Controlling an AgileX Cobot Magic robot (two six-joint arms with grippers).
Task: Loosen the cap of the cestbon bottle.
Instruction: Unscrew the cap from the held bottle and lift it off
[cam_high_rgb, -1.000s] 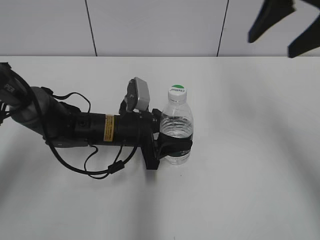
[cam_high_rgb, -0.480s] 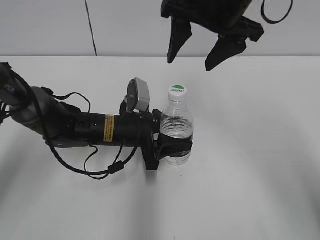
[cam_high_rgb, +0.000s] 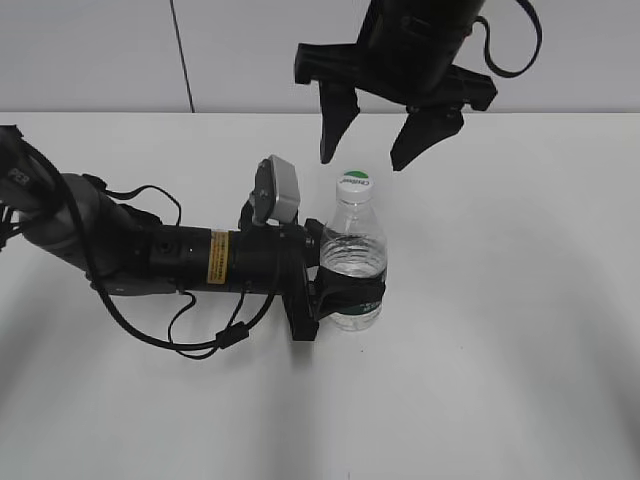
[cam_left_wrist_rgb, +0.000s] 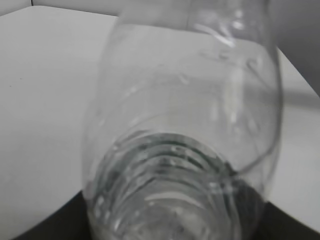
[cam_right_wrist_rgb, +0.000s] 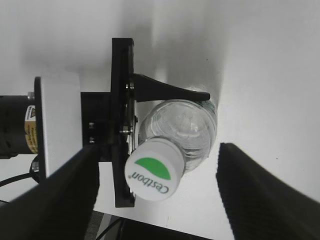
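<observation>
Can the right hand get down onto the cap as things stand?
Probably yes. The right hand hangs open above the cap, its fingers spread on either side in the right wrist view, with nothing between them. The left hand clamps the bottle low, well below the cap.
</observation>
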